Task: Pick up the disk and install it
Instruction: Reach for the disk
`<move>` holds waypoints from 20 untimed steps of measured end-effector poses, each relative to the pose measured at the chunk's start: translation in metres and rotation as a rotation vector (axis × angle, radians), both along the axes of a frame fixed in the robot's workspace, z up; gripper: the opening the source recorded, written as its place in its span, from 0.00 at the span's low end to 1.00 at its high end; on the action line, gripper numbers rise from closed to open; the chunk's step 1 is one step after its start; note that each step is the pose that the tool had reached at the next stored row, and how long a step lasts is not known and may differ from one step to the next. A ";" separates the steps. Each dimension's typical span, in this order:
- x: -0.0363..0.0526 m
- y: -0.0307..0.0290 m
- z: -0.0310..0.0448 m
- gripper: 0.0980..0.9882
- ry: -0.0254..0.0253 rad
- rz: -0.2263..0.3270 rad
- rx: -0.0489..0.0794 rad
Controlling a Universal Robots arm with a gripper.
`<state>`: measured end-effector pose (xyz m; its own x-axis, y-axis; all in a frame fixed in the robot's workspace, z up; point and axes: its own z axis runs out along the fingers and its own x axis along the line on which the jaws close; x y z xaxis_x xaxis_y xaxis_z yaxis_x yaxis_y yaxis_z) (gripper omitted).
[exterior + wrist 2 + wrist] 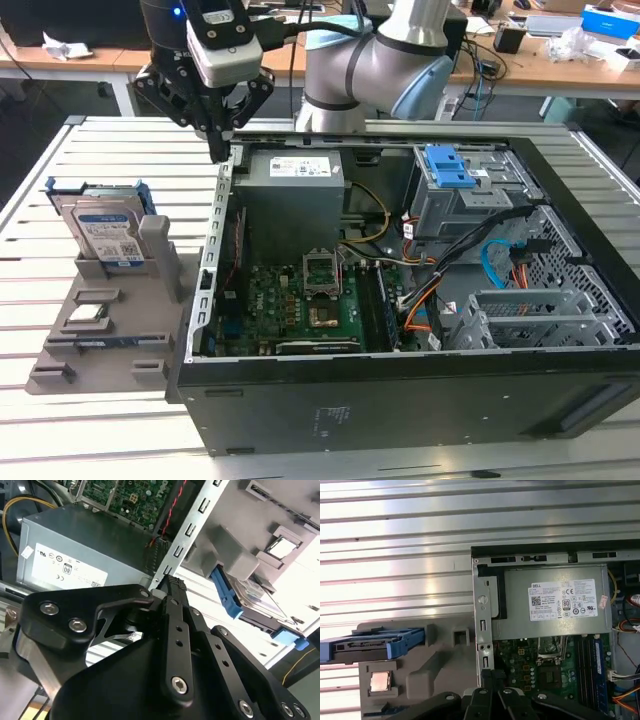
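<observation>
We see claw (219, 150) pinched closed, empty, above PC case (207, 262) edge; disk (108, 236) parked upright in holder (60, 362) below/beside claw, prob for easy grab.

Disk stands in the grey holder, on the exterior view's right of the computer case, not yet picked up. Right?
No: the disk stands in the grey holder on the exterior view's left of the computer case, not yet picked up.

A black computer case (400, 400) lies open on a silver table (100, 140). Inside sit a grey power box (295, 190), a green board (300, 305) and a blue latch (448, 165). At lower left, a grey tray (60, 370) holds a small chip (88, 313).
</observation>
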<state>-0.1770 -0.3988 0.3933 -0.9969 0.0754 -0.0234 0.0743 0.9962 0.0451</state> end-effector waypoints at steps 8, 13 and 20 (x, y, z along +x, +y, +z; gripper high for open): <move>-0.0295 0.0000 0.0000 0.01 0.0001 0.000 0.000; -0.0412 0.0000 0.0000 0.01 0.0001 0.000 0.000; -0.0610 0.0000 0.0000 0.01 0.0000 0.000 0.000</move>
